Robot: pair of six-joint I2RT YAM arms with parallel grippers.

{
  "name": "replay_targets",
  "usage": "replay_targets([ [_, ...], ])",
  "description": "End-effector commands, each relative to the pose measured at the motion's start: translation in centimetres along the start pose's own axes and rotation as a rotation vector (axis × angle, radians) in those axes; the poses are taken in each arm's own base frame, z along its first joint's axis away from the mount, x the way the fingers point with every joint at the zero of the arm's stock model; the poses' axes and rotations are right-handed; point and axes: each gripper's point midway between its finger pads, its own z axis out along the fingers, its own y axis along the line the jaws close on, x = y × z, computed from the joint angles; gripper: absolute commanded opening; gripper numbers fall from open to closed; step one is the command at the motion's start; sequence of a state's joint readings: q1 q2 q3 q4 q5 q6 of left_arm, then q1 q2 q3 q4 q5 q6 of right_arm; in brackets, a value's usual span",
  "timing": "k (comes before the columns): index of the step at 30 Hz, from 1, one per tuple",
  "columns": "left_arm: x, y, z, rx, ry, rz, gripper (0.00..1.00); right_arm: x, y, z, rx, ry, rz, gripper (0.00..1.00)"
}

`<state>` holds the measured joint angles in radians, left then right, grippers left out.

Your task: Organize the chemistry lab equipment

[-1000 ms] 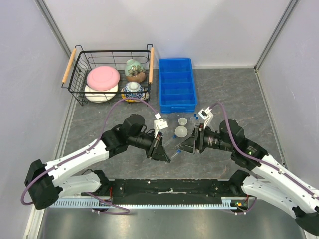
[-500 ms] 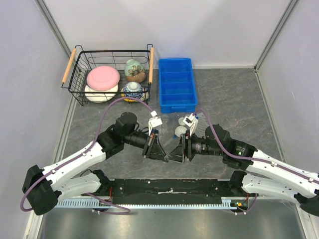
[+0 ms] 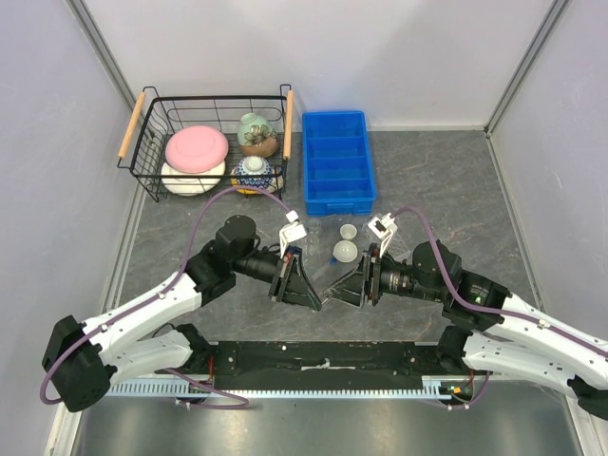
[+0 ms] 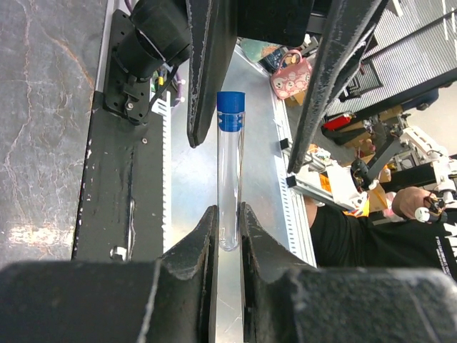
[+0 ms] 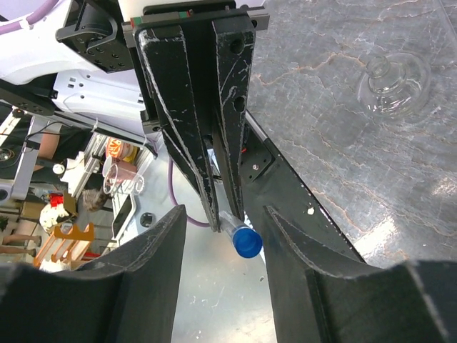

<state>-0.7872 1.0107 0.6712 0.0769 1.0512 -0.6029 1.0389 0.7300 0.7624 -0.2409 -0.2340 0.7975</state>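
Observation:
My left gripper (image 4: 228, 211) is shut on the lower end of a clear tube (image 4: 230, 171) with a blue cap (image 4: 230, 111). It holds the tube off the table, pointing at my right gripper (image 5: 223, 214). That gripper is open, with one finger either side of the capped end (image 5: 248, 243) and not touching it. In the top view the left gripper (image 3: 312, 294) and the right gripper (image 3: 340, 288) meet tip to tip near the table's front edge. A clear round flask (image 5: 393, 82) stands on the table, also visible from above (image 3: 344, 252), with small white dishes to the right of it.
A blue compartment tray (image 3: 306, 161) stands at the back centre. A wire basket (image 3: 150, 185) at the back left holds pink, white and patterned crockery. The black mounting rail (image 3: 323, 359) runs along the near edge under the grippers.
The right gripper moved left until its open fingers flanked the tube's capped end. Its arm then shifted back a little to the right. The left gripper rose slightly with the tube.

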Motion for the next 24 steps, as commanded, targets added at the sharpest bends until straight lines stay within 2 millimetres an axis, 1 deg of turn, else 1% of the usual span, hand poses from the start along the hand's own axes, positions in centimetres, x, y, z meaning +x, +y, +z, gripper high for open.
replay_targets([
  [1, -0.79, -1.74, -0.28, 0.071, -0.018, 0.035, 0.02, -1.58, 1.86, -0.66, -0.042, -0.047, -0.012, 0.52],
  [5, -0.92, -1.88, -0.32, 0.076, -0.019, 0.04, 0.02, -1.67, 2.03, -0.76, -0.047, -0.05, -0.012, 0.48],
  [8, -0.92, -1.93, -0.35, 0.08, -0.018, 0.04, 0.02, -1.66, 2.08, -0.74, -0.048, -0.049, -0.012, 0.4],
  [9, -0.91, -1.91, -0.39, 0.079, -0.019, 0.038, 0.02, -1.68, 2.07, -0.74, -0.047, -0.05, -0.011, 0.36],
  [11, -0.81, -1.95, -0.37, 0.082, -0.016, 0.038, 0.02, -1.76, 2.14, -0.75, -0.049, -0.052, -0.013, 0.33],
  [18, -0.76, -2.13, -0.49, 0.085, -0.018, 0.042, 0.02, -1.95, 2.15, -1.22, -0.044, -0.064, -0.018, 0.33],
  [24, -0.81, -2.06, -0.52, 0.084, -0.019, 0.042, 0.02, -1.99, 2.13, -1.58, -0.042, -0.073, -0.017, 0.35],
])
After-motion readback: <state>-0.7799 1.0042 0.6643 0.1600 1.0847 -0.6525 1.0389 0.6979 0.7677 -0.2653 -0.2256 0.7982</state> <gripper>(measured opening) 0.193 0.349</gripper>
